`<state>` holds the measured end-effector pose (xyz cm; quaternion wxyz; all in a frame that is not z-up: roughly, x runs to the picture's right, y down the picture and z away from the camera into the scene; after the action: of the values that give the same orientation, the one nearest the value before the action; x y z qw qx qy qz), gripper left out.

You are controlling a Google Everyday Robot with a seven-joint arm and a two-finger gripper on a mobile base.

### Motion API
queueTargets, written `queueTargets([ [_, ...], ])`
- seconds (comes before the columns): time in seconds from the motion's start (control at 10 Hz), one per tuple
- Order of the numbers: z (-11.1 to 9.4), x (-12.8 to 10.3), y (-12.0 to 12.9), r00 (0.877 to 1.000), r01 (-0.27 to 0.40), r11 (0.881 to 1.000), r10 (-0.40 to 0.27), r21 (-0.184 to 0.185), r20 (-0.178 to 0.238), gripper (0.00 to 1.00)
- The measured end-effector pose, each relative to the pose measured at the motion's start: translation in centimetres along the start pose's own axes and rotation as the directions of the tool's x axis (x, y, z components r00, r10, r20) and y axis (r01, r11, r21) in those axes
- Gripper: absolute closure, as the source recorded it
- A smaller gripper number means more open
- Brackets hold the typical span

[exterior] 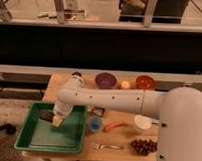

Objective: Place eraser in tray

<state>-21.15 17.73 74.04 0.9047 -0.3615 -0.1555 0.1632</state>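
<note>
The green tray (pixel 30 137) sits at the front left of the wooden table. My arm reaches down into it from the right, and my gripper (pixel 57 121) is low over the tray's back part. A small dark block, the eraser (pixel 46 115), lies on the tray bottom just left of the gripper tip, touching it or nearly so.
A blue cup (pixel 95 124) stands just right of the tray, with a small dark square item (pixel 98 111) behind it. An orange carrot (pixel 115 126), a white cup (pixel 141 124), grapes (pixel 143 145) and a fork (pixel 108 146) lie to the right. A purple bowl (pixel 105 80) and a red bowl (pixel 145 82) stand at the back.
</note>
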Motion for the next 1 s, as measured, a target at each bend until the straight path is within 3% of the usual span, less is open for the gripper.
queueTargets([
  [0.5, -0.04, 0.05, -0.32, 1.0, -0.001, 1.0, 0.001, 0.009, -0.003, 0.99],
  [0.6, 0.02, 0.04, -0.42, 1.0, 0.0, 1.0, 0.0, 0.007, -0.003, 0.93],
  [1.0, 0.03, -0.15, -0.77, 1.0, 0.007, 1.0, -0.007, 0.004, 0.006, 0.52],
])
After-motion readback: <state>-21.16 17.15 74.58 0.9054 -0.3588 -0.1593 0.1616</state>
